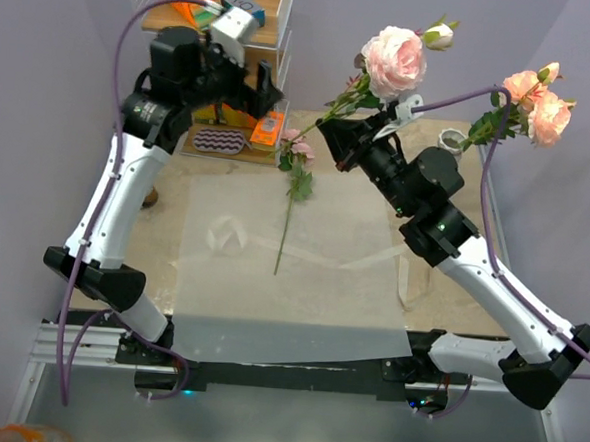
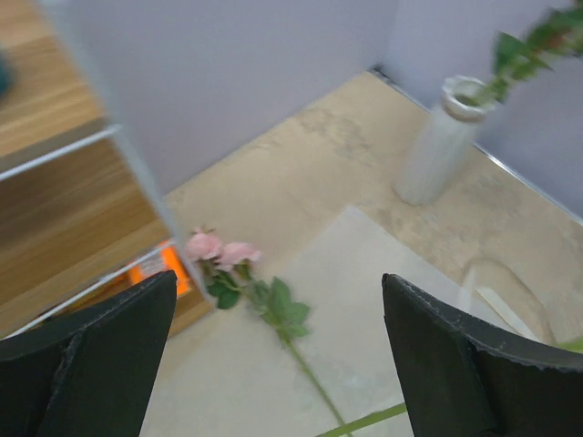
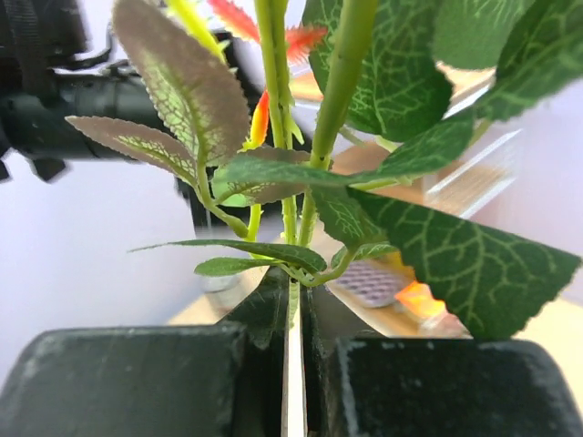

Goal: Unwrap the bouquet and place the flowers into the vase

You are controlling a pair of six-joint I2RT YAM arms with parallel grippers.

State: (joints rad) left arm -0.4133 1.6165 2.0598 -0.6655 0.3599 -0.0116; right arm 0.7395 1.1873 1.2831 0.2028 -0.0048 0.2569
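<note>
Right pincer (image 1: 332,133) is clamped hard on a rose stem (image 3: 342,82), centre of the top view, with the bloom (image 1: 393,59) above it near the top edge. The grip sits high on the stem, just under a leaf cluster (image 3: 273,250).

Left pincer (image 2: 278,282) has its fingers wide apart and holds nothing. It's in the upper left of the top view, by the shelf (image 1: 257,18).

The vase (image 1: 451,142) stands upright right of centre, near the top. Pink flowers (image 1: 535,103) are already in it, leaning to the upper right. A second stem (image 1: 289,206) lies flat on the spread paper (image 1: 291,291) mid-frame, heads (image 2: 219,248) toward the shelf.

Handling, my read:
- The held stem is light, thin and probably springy. The big head makes it top-heavy, so I expect it to sway and maybe twist in the jaws.
- Petals bruise, so I never grip the head. Bare stem below the leaves is the right hold.
- The vase is tall and slim with a narrow mouth, so it looks tippy. Leaves may catch the rim, so the stem should go in cut end first, straight down.
- The second stem needs a pinch on its bare lower half. The paper under it looks thin and could get nipped or dragged.
</note>
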